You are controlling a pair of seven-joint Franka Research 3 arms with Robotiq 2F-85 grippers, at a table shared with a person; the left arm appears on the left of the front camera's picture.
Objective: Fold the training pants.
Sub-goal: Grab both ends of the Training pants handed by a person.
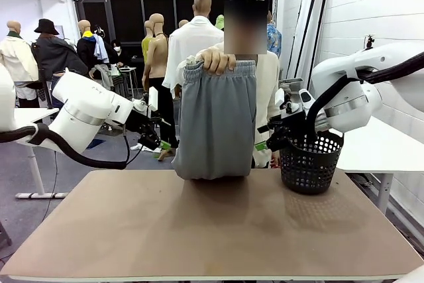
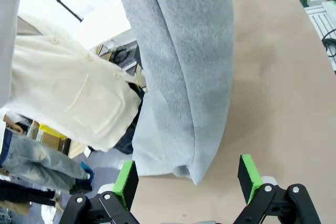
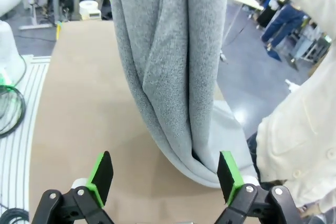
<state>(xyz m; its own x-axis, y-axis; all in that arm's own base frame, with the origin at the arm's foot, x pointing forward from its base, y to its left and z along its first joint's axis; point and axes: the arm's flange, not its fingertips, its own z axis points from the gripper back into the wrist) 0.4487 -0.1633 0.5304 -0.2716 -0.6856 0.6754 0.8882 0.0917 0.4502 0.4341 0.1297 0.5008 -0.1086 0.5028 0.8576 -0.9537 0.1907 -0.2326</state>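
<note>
Both black, green-padded claws stood spread and empty: left claw (image 1: 154, 136) at nine o'clock of the plain light grey soft jersey training pants (image 1: 215, 124), right claw (image 1: 270, 138) at three. Limp, light cloth would sag, so its bottom fold, hanging over the flat brown table (image 1: 199, 230), looked best to pinch. Beyond, a person's hand (image 1: 215, 61) held the waistband at twelve.

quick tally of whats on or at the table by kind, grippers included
training pants: 1
black basket: 1
table: 1
grippers: 2 (left gripper, right gripper, both open)
total: 5
</note>
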